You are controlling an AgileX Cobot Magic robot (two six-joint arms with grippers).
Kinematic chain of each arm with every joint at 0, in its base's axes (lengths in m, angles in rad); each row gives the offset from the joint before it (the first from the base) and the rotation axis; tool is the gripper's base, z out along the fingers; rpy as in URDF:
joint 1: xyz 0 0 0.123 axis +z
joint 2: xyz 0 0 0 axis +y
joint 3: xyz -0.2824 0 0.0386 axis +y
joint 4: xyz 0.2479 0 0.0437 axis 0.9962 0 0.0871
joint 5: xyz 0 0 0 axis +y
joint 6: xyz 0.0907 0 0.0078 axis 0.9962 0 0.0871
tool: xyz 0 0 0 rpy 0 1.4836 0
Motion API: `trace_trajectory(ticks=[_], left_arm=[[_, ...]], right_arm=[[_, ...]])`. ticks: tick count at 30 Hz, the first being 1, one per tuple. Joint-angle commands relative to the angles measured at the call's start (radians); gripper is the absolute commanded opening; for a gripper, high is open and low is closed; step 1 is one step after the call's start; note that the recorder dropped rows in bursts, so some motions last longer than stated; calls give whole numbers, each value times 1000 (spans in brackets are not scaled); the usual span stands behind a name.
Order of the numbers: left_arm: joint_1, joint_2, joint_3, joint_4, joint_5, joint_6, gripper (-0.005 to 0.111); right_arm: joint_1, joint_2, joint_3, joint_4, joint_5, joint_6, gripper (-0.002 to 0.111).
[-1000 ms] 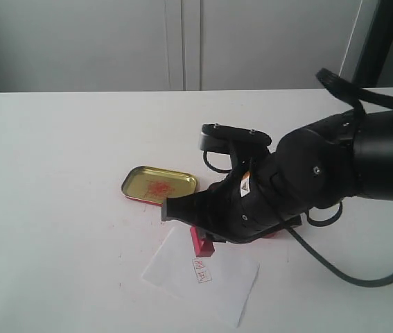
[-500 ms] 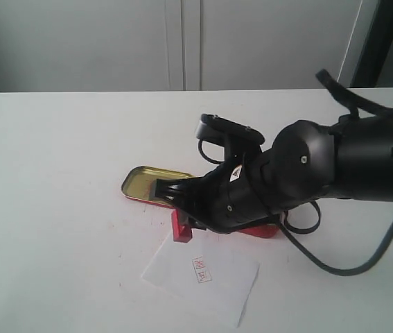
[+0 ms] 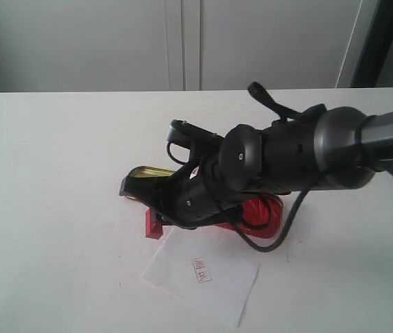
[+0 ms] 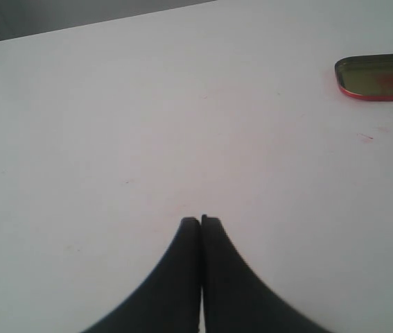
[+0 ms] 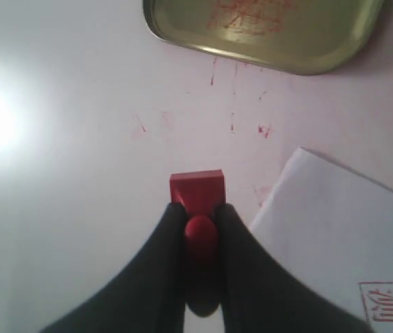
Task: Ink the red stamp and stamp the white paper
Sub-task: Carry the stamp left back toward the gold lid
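My right gripper is shut on the knob of the red stamp, whose square base sticks out past the fingertips. The stamp hangs over bare table just beyond the far-left corner of the white paper, between the paper and the gold lid. Whether it touches the table I cannot tell. The white paper bears a small red rectangular mark. My left gripper is shut with nothing in it over bare table, away from these things.
The right arm hides most of the gold lid, which has red smears inside. Behind the arm, to its right, a red ink tin peeks out. Small red ink specks dot the table between lid and paper. The lid also shows far off in the left wrist view.
My right gripper has carried the red stamp leftward, from above the paper's upper edge to the bare table past the paper's far-left corner. The arm now covers more of the gold lid.
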Motion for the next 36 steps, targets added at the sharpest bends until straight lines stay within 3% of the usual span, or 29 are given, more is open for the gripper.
trace_trajectory(ticks=[1, 9, 18, 22, 36], left_arm=[[3, -3, 3, -3, -3, 3, 0], [3, -3, 3, -3, -3, 3, 0], [3, -3, 3, -3, -3, 3, 0], [3, -3, 3, -3, -3, 3, 0], [3, -3, 3, -3, -3, 3, 0]], right_arm=[[21, 60, -54, 28, -12, -14, 0], [36, 160, -155, 183, 11, -129, 0], [15, 225, -167, 658, 79, -610, 0], [-2, 245, -167, 775, 122, -736, 0], [-11, 270, -163, 816, 101, -822, 4]])
